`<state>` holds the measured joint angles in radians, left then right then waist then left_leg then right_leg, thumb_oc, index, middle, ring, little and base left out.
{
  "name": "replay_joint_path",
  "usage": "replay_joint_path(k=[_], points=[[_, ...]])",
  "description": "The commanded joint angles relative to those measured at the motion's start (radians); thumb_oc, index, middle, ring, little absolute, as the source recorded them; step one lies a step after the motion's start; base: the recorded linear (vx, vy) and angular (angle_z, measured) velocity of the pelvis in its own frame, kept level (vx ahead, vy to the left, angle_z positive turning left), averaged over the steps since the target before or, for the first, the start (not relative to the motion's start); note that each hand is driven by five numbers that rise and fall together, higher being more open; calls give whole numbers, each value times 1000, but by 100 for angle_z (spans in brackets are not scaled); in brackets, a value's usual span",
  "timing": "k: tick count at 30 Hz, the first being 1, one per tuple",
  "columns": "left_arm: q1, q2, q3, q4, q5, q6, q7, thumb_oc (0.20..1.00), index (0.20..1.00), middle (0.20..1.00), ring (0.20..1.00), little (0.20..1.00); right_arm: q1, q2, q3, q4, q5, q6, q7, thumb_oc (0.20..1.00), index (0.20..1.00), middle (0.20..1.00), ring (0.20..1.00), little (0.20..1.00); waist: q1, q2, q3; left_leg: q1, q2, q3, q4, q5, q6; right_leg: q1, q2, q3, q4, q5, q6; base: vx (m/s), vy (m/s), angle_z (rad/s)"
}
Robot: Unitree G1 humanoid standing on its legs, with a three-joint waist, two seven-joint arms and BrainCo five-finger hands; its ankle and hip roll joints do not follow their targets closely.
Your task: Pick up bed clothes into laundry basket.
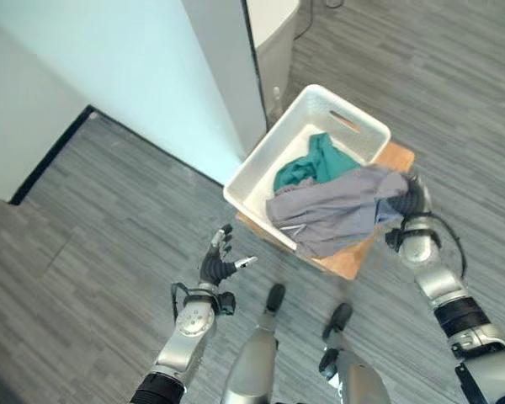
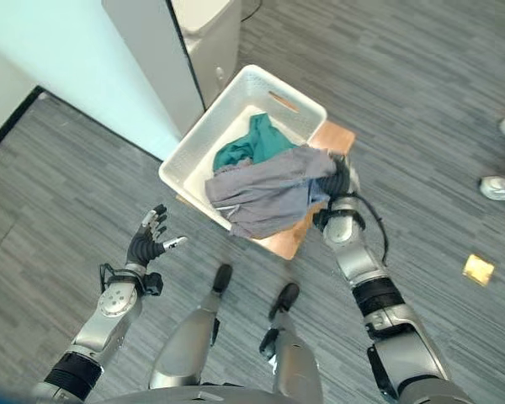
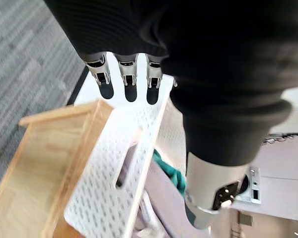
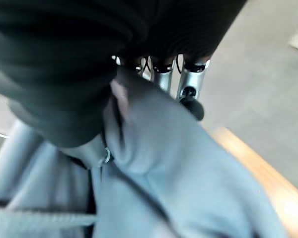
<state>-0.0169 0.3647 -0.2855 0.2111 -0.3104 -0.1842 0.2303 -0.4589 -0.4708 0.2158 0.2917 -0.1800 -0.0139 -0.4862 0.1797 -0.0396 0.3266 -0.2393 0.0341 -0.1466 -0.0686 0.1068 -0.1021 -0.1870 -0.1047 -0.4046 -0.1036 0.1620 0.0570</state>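
Right hand (image 2: 340,183) clenched on grey garment (image 2: 269,195) draped over white laundry basket (image 2: 204,135)

We see white perforated basket (image 1: 254,162) tilted on wood stand; teal cloth (image 1: 314,162) inside, grey garment (image 1: 332,210) draped over near rim, partly in.

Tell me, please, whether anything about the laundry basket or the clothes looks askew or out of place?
Yes. The grey garment spills over the near rim of the white laundry basket rather than lying inside, its end bunched at the right hand. The teal garment sits fully inside. The basket rests skewed on a wooden stool.
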Motion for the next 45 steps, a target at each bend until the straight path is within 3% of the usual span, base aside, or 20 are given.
replay_joint_path(k=[1,5,9,17,24,33,34,35,41,44,45], points=[[40,42,-37,-26,-8,-23,-7,1000,1000,1000,1000,1000,-15,-39,-30,-62,-74,-45,-34,200,200,200,200,200,15,-13,-54,-3,33,93,-19,-63,-6,141,-75,-17,16,-198,88,35,5,-9],[46,51,-40,-23,-12,-20,-15,1000,1000,1000,1000,1000,-91,-69,-8,-39,-91,-30,-24,200,200,200,200,200,32,-42,-67,3,35,90,-19,-64,-5,145,-66,-13,16,-198,88,44,-33,0],[34,71,-46,-2,-17,-27,-24,1000,1000,1000,1000,1000,-304,-136,60,72,-96,0,-24,200,200,200,200,200,78,-84,-67,-16,44,85,-19,-59,-13,137,-57,-20,16,-201,90,24,-49,1],[12,97,-37,13,-26,-42,-25,1000,1000,1000,1000,1000,-548,-170,156,320,-56,26,-33,200,200,200,200,200,130,-113,-52,-49,44,63,-19,-49,-23,130,-51,-44,16,-203,92,15,-16,13],[3,103,-33,28,-31,-39,-21,1000,1000,1000,1000,1000,-571,-92,197,445,-23,33,-9,200,200,200,200,200,158,-124,-43,-61,37,50,-19,-47,-19,132,-51,-55,16,-201,94,10,8,9],[-23,93,-52,37,-34,-27,-17,1000,1000,1000,1000,1000,-487,107,232,610,27,31,39,200,200,200,200,200,186,-121,-26,-68,33,45,-19,-44,-15,128,-53,-63,16,-198,94,0,0,0],[-24,91,-55,42,-32,-27,-16,1000,1000,1000,1000,1000,-478,126,230,627,32,28,39,570,570,570,570,570,187,-122,-27,-66,33,45,-19,-45,-15,129,-53,-62,16,-198,94,35,6,2],[-23,90,-56,46,-32,-25,-16,1000,1000,1000,1000,1000,-468,141,232,633,35,27,39,1000,1000,1000,1000,1000,188,-122,-27,-62,35,46,-19,-52,-17,132,-52,-61,16,-203,93,0,0,0],[-7,88,-46,51,-20,-18,-16,1000,1000,1000,1000,1000,-438,114,220,543,41,12,45,1000,1000,1000,1000,1000,180,-141,-40,-36,34,53,-19,-58,-8,151,-56,-54,16,-198,95,15,13,0],[9,86,-26,56,-7,-6,-16,1000,1000,1000,1000,1000,-360,85,194,387,42,-4,54,1000,1000,1000,1000,1000,155,-164,-58,16,32,55,-19,-79,6,187,-53,-38,34,-202,91,75,38,-3],[25,79,-10,58,3,6,-14,1000,1000,1000,1000,1000,-261,91,156,278,35,-18,55,1000,1000,1000,1000,1000,128,-165,-71,66,27,59,-19,-94,20,190,-66,-29,118,-214,95,93,111,-5]])
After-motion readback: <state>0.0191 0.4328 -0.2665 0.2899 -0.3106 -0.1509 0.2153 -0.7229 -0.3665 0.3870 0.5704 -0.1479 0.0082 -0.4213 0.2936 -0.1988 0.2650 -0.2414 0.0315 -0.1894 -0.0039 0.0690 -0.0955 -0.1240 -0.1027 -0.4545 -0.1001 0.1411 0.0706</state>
